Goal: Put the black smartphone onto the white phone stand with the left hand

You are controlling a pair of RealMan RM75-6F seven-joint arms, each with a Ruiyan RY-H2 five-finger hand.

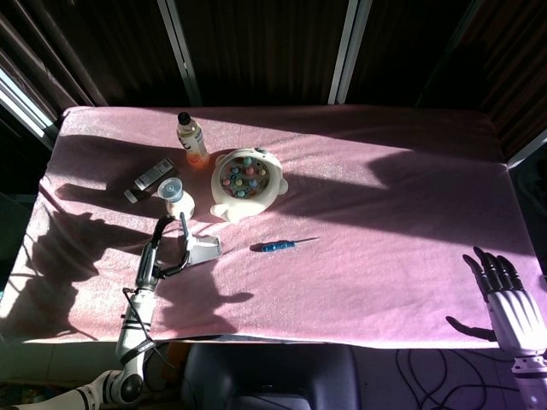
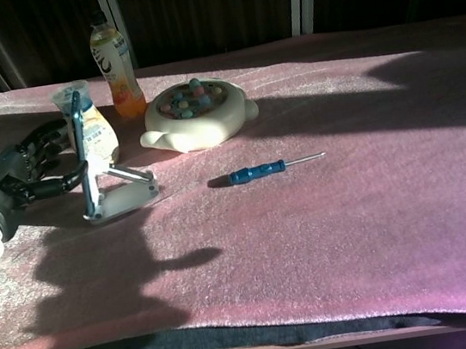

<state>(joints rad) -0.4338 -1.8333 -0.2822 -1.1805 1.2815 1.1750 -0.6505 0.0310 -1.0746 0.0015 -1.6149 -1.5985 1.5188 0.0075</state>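
Smartphone [image 2: 83,156] stands nearly upright on the white stand [image 2: 123,196], with the left robot hand [image 2: 20,174] open beside it. Right robot hand [image 1: 506,295] hangs off the surface [image 2: 348,193], fingers apart, holding nothing.

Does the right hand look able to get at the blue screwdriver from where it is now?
Probably yes. The right hand hangs open off the table's near right corner, and only bare pink cloth lies between it and the blue screwdriver; the reach is long, though.
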